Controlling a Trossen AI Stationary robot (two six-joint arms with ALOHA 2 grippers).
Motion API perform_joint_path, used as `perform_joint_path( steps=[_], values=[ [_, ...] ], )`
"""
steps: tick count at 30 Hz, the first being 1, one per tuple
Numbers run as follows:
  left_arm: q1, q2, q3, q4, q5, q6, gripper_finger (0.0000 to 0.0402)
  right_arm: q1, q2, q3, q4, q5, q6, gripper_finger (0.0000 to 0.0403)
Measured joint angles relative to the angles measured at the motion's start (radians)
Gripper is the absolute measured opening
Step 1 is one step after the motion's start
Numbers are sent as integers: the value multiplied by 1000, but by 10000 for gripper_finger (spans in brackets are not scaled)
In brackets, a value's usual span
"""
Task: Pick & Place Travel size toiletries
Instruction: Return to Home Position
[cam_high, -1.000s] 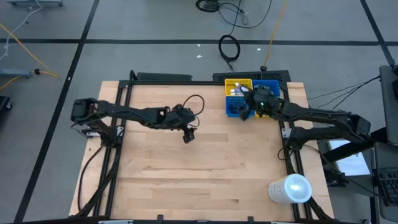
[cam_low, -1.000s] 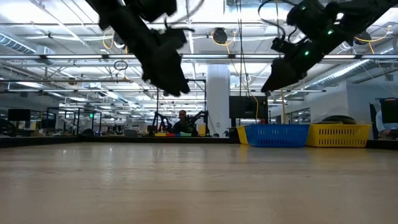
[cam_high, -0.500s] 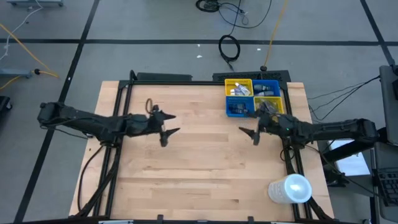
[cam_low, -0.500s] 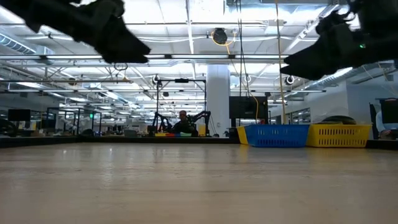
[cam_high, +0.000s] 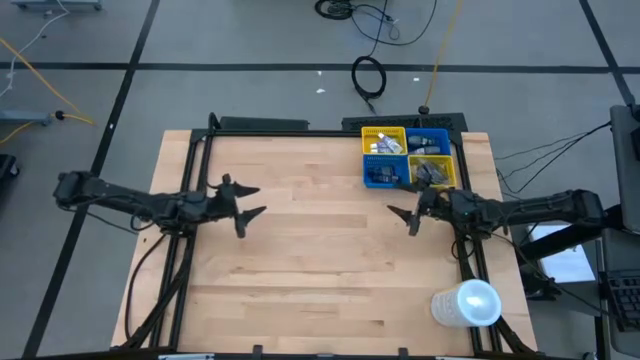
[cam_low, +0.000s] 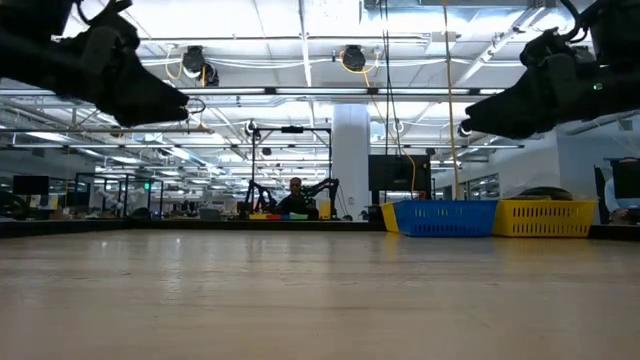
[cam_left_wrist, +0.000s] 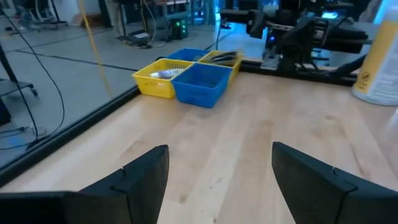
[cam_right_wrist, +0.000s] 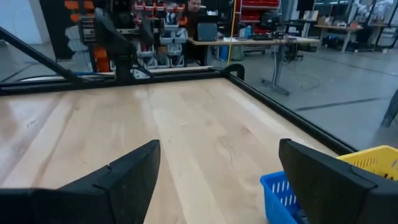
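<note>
The table (cam_high: 320, 270) shows bare wood across its whole middle, from the near edge to the far edge, so both arms have open room there.

The left gripper (cam_high: 247, 207) hangs well above the wood towards the left edge. Its fingers (cam_left_wrist: 146, 177) are spread apart and hold nothing. The right gripper (cam_high: 402, 219) hangs at like height towards the right edge, near the bins, and its fingers (cam_right_wrist: 124, 180) are also spread and empty. The two grippers face each other, well apart.

Four bins stand touching in a square at the far right corner:
- The far yellow bin (cam_high: 384, 129) holds pale pieces.
- The far blue bin (cam_high: 445, 131) holds dark pieces.
- The near yellow bin (cam_high: 449, 162) holds dark pieces.
- The near blue bin (cam_high: 384, 186) holds dark pieces.

The travel size toiletries (cam_high: 380, 146) all lie inside these bins. Any print on them is too small to read.

A white cylinder (cam_high: 467, 303) stands upright at the near right corner. The left wrist view shows a label with a yellow mark on it, but the writing is too blurred to read.
</note>
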Motion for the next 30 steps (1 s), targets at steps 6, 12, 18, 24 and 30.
perform_joint_path(
  steps=[6, 12, 18, 24, 30],
  values=[
    [7, -130, -71, -2, -15, 9, 274, 0, -69, 0, -47, 0, -18, 318],
    [8, -247, -120, -67, -21, -14, 274, 0, -193, 0, -171, 4, -35, 318],
    [5, -373, -136, -251, -98, -134, 273, 0, -366, 0, -325, 28, -36, 318],
    [-32, -451, -130, -272, -46, -129, 274, 0, -499, 7, -452, 2, -9, 318],
    [-57, -452, -130, -274, -45, -102, 273, -1, -490, 2, -432, -4, 39, 318]
  ],
)
